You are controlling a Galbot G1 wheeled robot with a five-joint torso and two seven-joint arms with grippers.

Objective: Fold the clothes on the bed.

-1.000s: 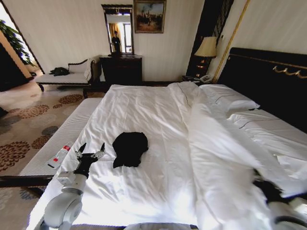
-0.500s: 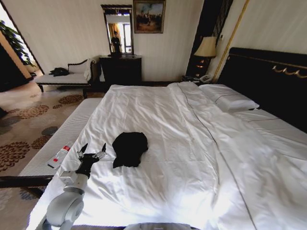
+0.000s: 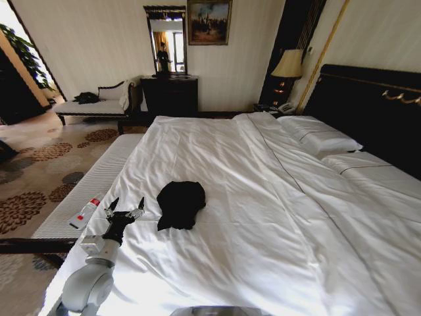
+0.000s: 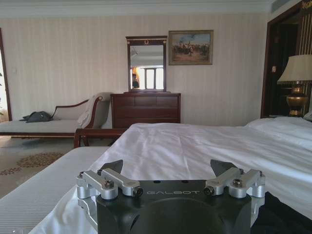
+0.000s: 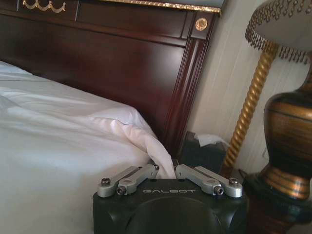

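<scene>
The left gripper (image 4: 165, 170) is held with its fingers spread wide over the white bed (image 4: 204, 146). Beyond the bed a dark dresser (image 4: 145, 109) is seen, with a chaise (image 4: 58, 124) beside the dresser.

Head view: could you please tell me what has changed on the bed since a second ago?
The white duvet, bunched in a ridge on the right a second ago, now lies flat; the right gripper, shut on its edge, now sits by the headboard. The black T-shirt and open left gripper stayed put.
</scene>
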